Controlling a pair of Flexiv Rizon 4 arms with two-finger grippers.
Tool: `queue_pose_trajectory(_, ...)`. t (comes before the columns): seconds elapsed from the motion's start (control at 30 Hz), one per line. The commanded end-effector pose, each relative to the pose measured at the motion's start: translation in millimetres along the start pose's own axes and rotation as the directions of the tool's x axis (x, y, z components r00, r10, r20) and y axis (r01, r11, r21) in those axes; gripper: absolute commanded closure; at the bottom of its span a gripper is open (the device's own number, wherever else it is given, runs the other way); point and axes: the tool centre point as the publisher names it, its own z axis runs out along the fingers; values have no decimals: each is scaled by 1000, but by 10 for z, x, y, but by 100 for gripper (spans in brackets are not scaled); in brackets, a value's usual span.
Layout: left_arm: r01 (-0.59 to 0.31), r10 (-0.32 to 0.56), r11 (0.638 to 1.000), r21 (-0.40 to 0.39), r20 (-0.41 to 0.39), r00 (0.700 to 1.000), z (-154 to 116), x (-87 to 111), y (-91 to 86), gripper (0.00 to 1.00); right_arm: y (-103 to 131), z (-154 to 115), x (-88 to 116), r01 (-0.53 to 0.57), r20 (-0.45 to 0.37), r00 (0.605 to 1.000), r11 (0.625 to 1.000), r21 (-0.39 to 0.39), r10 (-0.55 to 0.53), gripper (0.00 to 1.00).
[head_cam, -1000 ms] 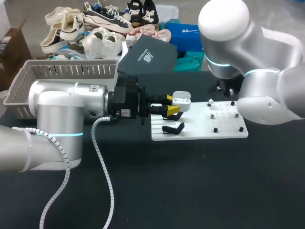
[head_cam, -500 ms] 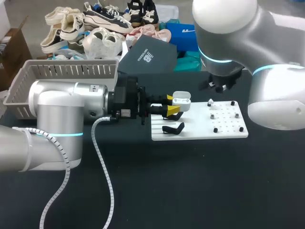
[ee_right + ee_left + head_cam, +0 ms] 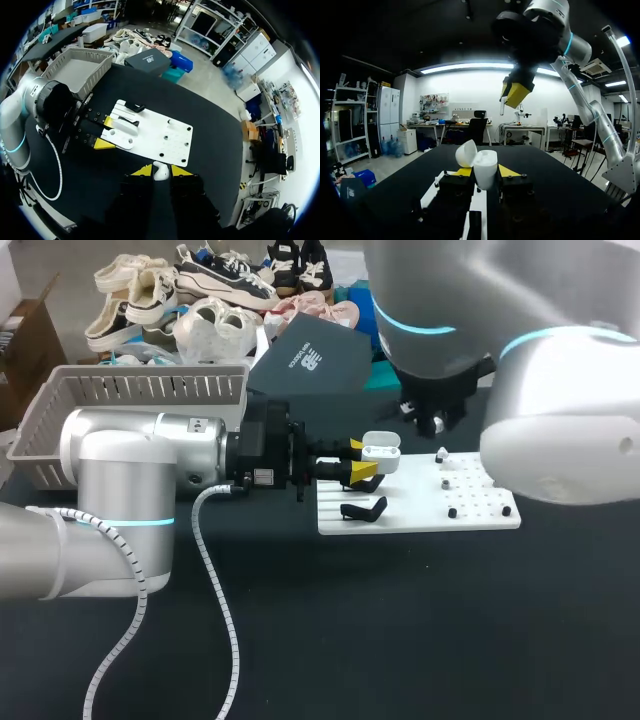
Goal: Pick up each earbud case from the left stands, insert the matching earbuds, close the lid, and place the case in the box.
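The left gripper [image 3: 362, 462] clamped the open white case [image 3: 381, 452] at the left edge of the white board [image 3: 480, 515]. The right gripper [image 3: 160, 171] hung high over the table, well apart from both, pinching a white earbud [image 3: 161, 175].

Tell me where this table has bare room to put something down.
The wide table stretch in front of the white board is bare. Crowded: the board's left end, where the left pincer grips the open case beside a black stand.

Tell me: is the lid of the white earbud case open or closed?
Open. The lid is tipped back from the earbud case, held by the left gripper.
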Motion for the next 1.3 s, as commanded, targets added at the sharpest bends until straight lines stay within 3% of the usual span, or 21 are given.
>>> queue_pose_trajectory(0.03,-1,1,1000,-2,2,1000,6,8,0,100,164,32,-106,-3,-104,995,999,41,7,100)
queue_pose_trajectory(0.77,-1,1,1000,-2,2,1000,6,8,0,100,242,48,-91,-3,-107,994,999,39,7,100)
queue_pose_trajectory(0.9,-1,1,1000,-2,2,1000,6,8,0,100,262,128,-124,-140,-197,967,982,126,163,100)
queue_pose_trajectory(1.03,-1,1,1000,-2,2,1000,6,8,0,100,254,133,-112,-259,-208,933,949,181,295,100)
queue_pose_trajectory(1.3,-1,1,1000,-2,2,1000,6,8,0,100,289,112,-54,-351,-164,902,901,257,398,100)
